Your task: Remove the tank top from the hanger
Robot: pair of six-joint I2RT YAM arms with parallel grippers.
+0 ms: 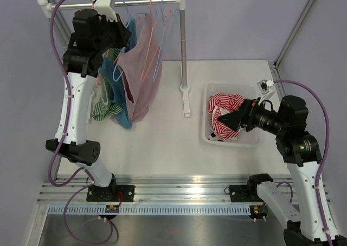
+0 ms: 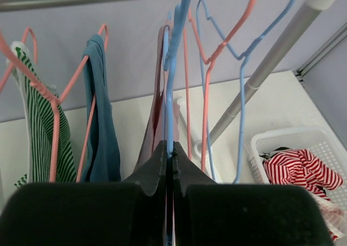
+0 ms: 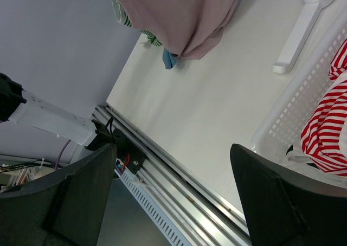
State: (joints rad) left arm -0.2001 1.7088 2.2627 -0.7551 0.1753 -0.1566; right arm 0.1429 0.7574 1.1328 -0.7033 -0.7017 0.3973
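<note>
My left claw (image 2: 172,153): pressed together on the thin wire of the blue hanger (image 2: 173,67), high up by the rail (image 1: 141,2) of the clothes rack.
My right claw (image 3: 172,148): spread wide and pinching nothing, high over the basket.
Tank top (image 1: 142,72): pink, hanging from the rack, its hem clear of the table. Its strap lies right against the blue wire I grip. I cannot tell whether that wire or the coral hanger (image 2: 217,51) beside it carries it.
Neighbours on the rail: a teal top (image 2: 100,121) and a green-striped top (image 2: 40,127), both to my left of the pink one.
Basket (image 1: 209,91): white, right of the rack's foot, with a red-and-white striped cloth (image 1: 225,102) inside.
</note>
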